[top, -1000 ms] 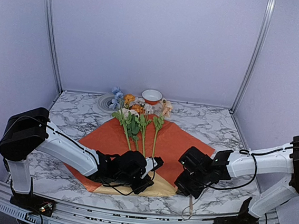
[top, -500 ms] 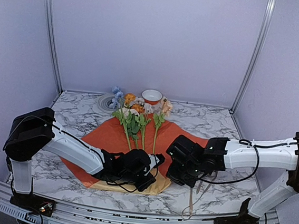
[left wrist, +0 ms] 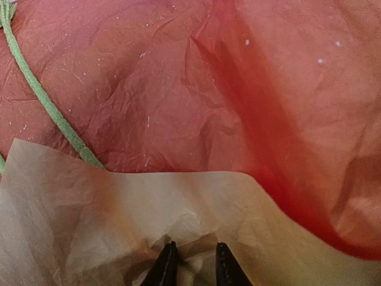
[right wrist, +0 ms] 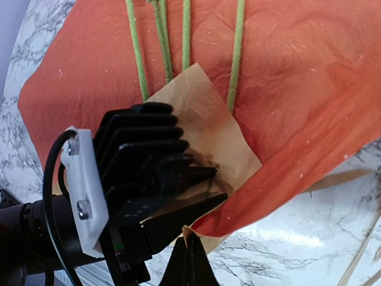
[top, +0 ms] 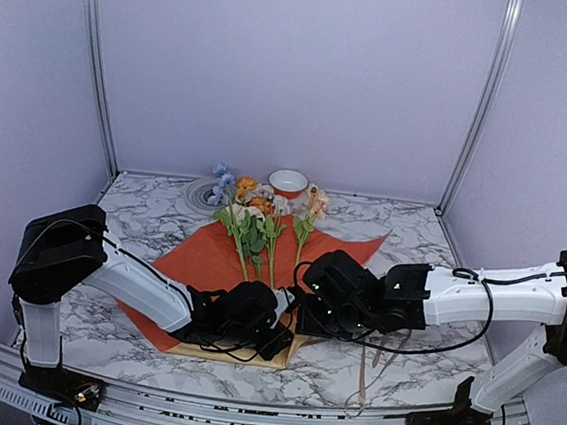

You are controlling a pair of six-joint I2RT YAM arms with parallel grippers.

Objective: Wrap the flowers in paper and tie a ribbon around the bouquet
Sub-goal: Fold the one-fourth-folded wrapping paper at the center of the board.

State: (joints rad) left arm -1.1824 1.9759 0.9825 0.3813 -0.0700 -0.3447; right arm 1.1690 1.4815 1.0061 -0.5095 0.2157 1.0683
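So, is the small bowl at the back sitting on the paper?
No, the bowl stands on the marble table, beyond the far edge of the paper.

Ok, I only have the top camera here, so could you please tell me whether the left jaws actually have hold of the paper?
Observer: No. In the left wrist view, the left gripper has its jaws part open on a tan flap of the paper that is folded over the orange face.
Operator: Thank you. And the right one?
Observer: The right gripper has its jaws shut on the paper's near edge, where the orange face lifts off the table.
Operator: Do the flowers reach that flap?
Observer: Four green flower stems run down the orange face and pass beneath the tan flap.
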